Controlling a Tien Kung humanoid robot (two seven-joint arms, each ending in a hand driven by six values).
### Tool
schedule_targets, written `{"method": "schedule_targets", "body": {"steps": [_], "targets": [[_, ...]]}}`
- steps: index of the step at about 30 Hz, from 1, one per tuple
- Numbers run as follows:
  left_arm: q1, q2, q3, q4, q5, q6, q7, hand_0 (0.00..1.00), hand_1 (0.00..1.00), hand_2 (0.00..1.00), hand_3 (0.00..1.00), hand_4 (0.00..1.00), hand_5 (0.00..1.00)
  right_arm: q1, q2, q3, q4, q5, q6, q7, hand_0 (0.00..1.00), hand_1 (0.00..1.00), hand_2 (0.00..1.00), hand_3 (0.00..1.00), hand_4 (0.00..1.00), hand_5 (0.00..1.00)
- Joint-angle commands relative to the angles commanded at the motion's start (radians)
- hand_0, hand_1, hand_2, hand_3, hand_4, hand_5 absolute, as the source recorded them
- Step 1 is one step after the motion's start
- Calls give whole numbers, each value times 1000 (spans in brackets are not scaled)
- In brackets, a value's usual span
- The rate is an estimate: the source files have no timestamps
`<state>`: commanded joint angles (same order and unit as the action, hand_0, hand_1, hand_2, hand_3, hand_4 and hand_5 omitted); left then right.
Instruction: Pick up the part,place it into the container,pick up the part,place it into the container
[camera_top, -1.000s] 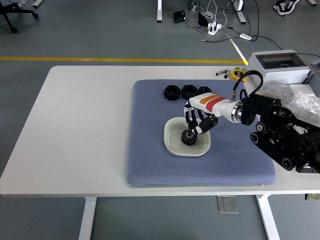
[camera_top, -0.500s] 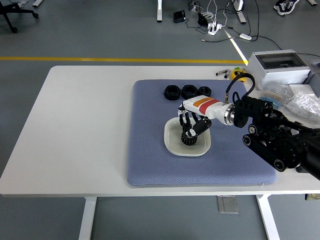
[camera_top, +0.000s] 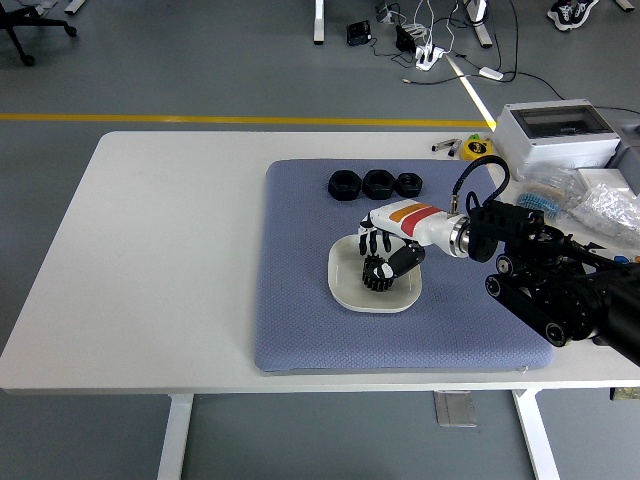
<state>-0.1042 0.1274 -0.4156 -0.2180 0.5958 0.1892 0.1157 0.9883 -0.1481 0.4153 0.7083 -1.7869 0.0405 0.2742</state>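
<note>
I'm seeing my right hand (camera_top: 383, 252) sinking lower into the white dish (camera_top: 345, 290), fingers opening off the black gear (camera_top: 377, 274), which is now resting inside; release is under way, I judge

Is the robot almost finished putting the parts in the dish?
Not yet. One black gear is down inside the white dish, but the right robot hand is only now letting go of it, so that placing isn't finished. Three black parts sit in a row on the blue mat behind the dish, untouched. At least one more pick and place is left.
</note>
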Motion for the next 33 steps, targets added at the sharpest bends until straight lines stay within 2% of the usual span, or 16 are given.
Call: {"method": "schedule_targets", "body": {"steps": [7,14,20,21,22,27,28,33], "targets": [[4,0,-5,0,6,0,2,740,758,786,696,734,683,0,-9,30,27,-18,16,7,158,396,492,510,806,309],[7,1,-10,0,13,-1,3,739,758,786,696,734,683,7,-46,102,98,-32,31,8,149,394,485,509,794,300],[3,1,-1,0,0,1,0,739,758,786,696,733,682,-1,-82,181,127,-2,9,3,138,391,484,510,807,327],[2,1,1,0,-3,1,-1,739,758,786,696,733,682,-6,-88,198,130,10,-3,-1,138,391,484,510,807,327],[1,1,1,0,-4,1,-1,739,757,786,695,733,682,-13,-96,219,134,23,-15,-4,209,433,506,517,827,334],[-1,1,11,0,-19,3,-5,739,757,786,695,733,682,-61,-126,308,161,107,-50,-20,209,433,506,517,827,334],[-3,0,13,0,-21,3,-6,740,757,786,696,732,682,-76,-136,326,168,144,-56,-24,379,539,620,539,874,375],[-6,-1,18,0,-29,5,-9,740,757,786,696,732,682,-141,-167,390,180,349,-53,-54,379,539,620,539,874,375]]}}
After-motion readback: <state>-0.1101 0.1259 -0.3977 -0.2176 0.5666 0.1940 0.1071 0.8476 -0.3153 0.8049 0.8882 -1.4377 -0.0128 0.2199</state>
